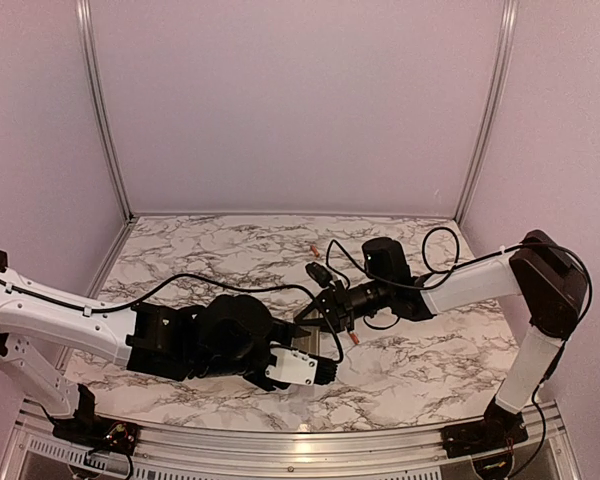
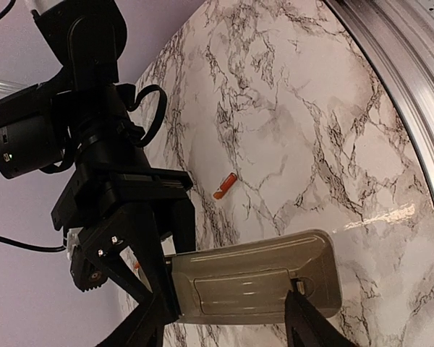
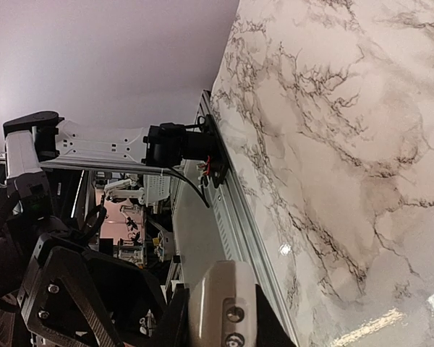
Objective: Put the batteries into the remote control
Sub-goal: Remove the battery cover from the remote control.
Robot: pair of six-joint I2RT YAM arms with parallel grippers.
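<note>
The remote control (image 2: 253, 278) hangs well above the marble top, its greyish back and rectangular battery panel facing the left wrist camera. My right gripper (image 3: 220, 318) is shut on one end of it; the pale end with two round buttons (image 3: 233, 314) shows between its fingers. My left gripper (image 2: 230, 300) is open across the remote's back, with one fingertip (image 2: 298, 293) at the panel's latch end. In the top view both grippers meet at the remote (image 1: 304, 346). One orange battery (image 1: 354, 338) (image 2: 224, 186) lies on the table beside them. A second battery (image 1: 311, 248) lies farther back.
An aluminium rail (image 2: 412, 87) (image 3: 239, 224) runs along the table's near edge. Lilac walls with metal posts (image 1: 100, 110) close in the back and sides. Black cables (image 1: 420, 262) loop from the right wrist over the marble.
</note>
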